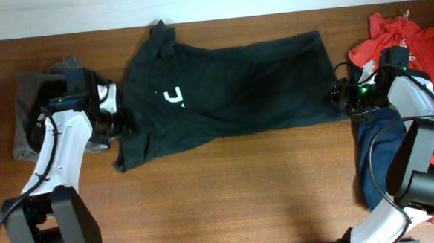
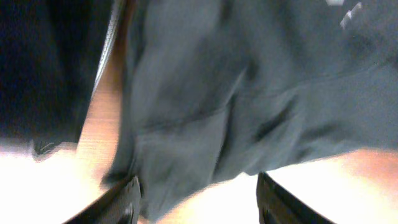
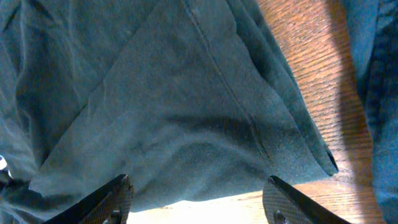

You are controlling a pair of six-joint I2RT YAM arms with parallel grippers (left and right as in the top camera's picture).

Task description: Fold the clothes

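The clothes' main piece, a dark green T-shirt (image 1: 237,83), lies spread wide across the far half of the wooden table (image 1: 243,194), with white letters (image 1: 173,96) showing near its left part. My left gripper (image 1: 122,125) sits at the shirt's left end, jaws open. In the left wrist view, the blurred shirt (image 2: 249,93) fills about half the frame and its lower hem reaches down beside the left finger (image 2: 127,202) of my left gripper (image 2: 199,204). My right gripper (image 1: 338,96) is at the shirt's right edge. The right gripper (image 3: 202,205) is open just short of the shirt's hem (image 3: 155,112).
A grey garment (image 1: 29,94) lies under my left arm at the table's left. Red clothes (image 1: 413,37) are heaped at the far right and a navy garment (image 1: 375,150) lies below them, also seen as blue cloth (image 3: 379,93).
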